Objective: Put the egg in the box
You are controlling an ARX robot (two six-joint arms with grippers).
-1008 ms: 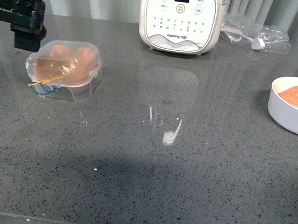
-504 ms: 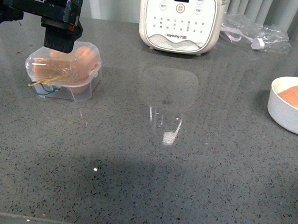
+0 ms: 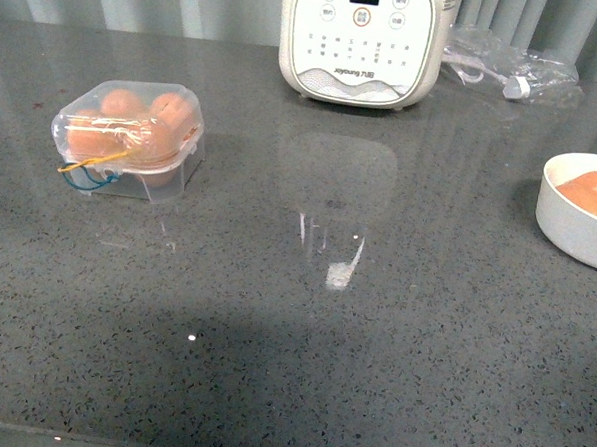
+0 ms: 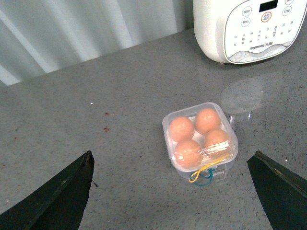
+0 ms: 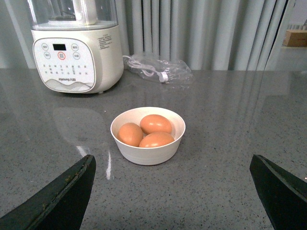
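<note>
The box (image 3: pixel 128 139) stands at the left of the grey counter with its clear domed lid down over several brown eggs (image 4: pixel 188 152). Yellow and blue bands (image 4: pixel 204 175) hang at its front. My left gripper (image 4: pixel 172 155) hovers high above the box (image 4: pixel 200 141), open, with nothing between its fingers (image 4: pixel 62 196). My right gripper (image 5: pixel 172 157) is open and empty in front of a white bowl (image 5: pixel 144 154) that holds three brown eggs (image 5: pixel 155 123). Neither arm shows in the front view.
A white Joyoung appliance (image 3: pixel 363 42) stands at the back centre. A clear plastic bag with a cable (image 3: pixel 507 69) lies to its right. The bowl (image 3: pixel 574 228) sits at the front view's right edge. Curtains hang behind the counter.
My left arm, which hung over the box half a second ago, has gone out of the front view. The box and bowl have not moved.
</note>
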